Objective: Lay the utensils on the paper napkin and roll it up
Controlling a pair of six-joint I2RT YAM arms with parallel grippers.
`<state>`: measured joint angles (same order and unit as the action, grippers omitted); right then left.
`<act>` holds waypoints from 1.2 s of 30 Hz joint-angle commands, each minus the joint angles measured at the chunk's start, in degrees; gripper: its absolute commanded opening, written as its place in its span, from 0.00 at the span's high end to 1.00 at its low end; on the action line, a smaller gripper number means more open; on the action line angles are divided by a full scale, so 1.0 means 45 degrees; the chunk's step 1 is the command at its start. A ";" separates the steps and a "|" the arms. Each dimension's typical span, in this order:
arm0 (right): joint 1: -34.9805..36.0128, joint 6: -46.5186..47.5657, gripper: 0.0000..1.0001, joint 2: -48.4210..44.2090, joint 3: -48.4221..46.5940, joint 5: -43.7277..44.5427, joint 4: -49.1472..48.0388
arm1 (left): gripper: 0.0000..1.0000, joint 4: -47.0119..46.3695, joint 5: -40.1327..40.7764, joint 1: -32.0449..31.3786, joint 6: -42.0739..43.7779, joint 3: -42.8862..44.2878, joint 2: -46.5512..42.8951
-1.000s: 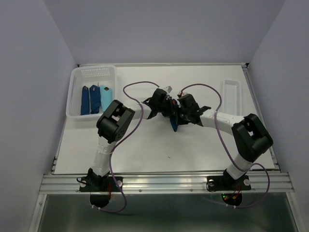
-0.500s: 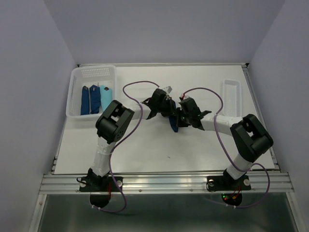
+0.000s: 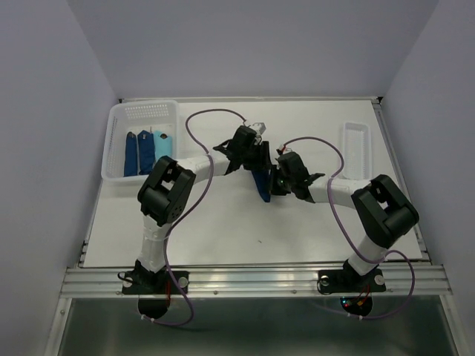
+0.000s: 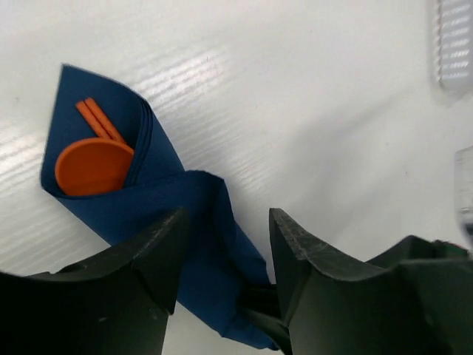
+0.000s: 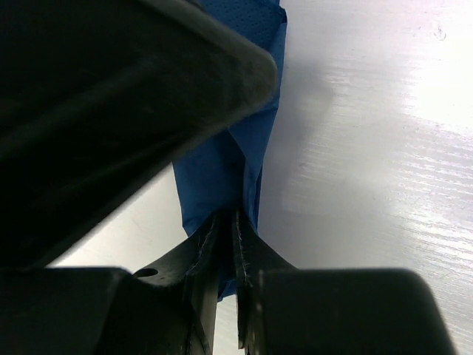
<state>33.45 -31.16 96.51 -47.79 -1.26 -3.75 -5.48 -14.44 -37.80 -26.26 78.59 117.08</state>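
Observation:
The dark navy paper napkin (image 4: 159, 207) lies rolled into a tube on the white table. Orange utensils (image 4: 92, 164), a round end and two thin prongs, show at its open end. My left gripper (image 4: 225, 248) is open, its jaws standing either side of the roll's near part without squeezing it. My right gripper (image 5: 226, 231) is shut on the paper napkin (image 5: 222, 166), pinching its lower end between nearly closed fingers. From above, both grippers, the left gripper (image 3: 254, 157) and the right gripper (image 3: 276, 182), meet over the napkin (image 3: 260, 187) at mid table.
A white basket (image 3: 141, 113) at the back left holds dark blue and light blue rolls (image 3: 146, 152). A narrow white tray (image 3: 355, 144) stands at the back right and also shows in the left wrist view as a tray (image 4: 454, 44). Purple cables loop above both arms.
My left gripper has opened and let go of the napkin roll, drawing back a little towards the far side. My right gripper has stayed pinched on the napkin and sunk slightly.

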 commanded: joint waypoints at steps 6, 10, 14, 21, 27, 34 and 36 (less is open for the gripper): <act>0.0066 0.0029 0.84 0.0644 0.0620 0.0377 0.1126 | 0.09 0.0709 0.1293 0.0061 0.0875 0.0467 -0.1798; 0.0066 0.0049 0.84 0.0565 0.0601 0.0377 0.1165 | 0.40 0.0243 0.0750 0.0080 0.0700 0.0018 -0.1779; 0.0066 0.0068 0.84 0.0546 0.0542 0.0435 0.1243 | 1.00 -0.0518 -0.0810 0.0061 0.0115 -0.0334 -0.1584; 0.0066 0.0049 0.84 0.0429 0.0522 0.0494 0.1282 | 1.00 -0.1674 -0.1851 0.0080 -0.0765 -0.0978 -0.0881; 0.0066 0.0049 0.84 0.0214 0.0601 0.0572 0.1360 | 1.00 -0.1712 -0.1070 0.0158 -0.1174 -0.1524 -0.0587; 0.0066 0.0049 0.84 0.0194 0.0698 0.0572 0.1380 | 1.00 -0.2612 -0.1146 0.0373 -0.1625 -0.2249 0.0015; 0.0066 0.0049 0.84 0.0175 0.0679 0.0572 0.1419 | 1.00 -0.2631 -0.1186 0.0393 -0.1664 -0.2210 0.0174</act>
<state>33.43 -31.81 96.33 -47.18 -1.17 -4.49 -14.94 -20.58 -36.49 -33.32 68.90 116.57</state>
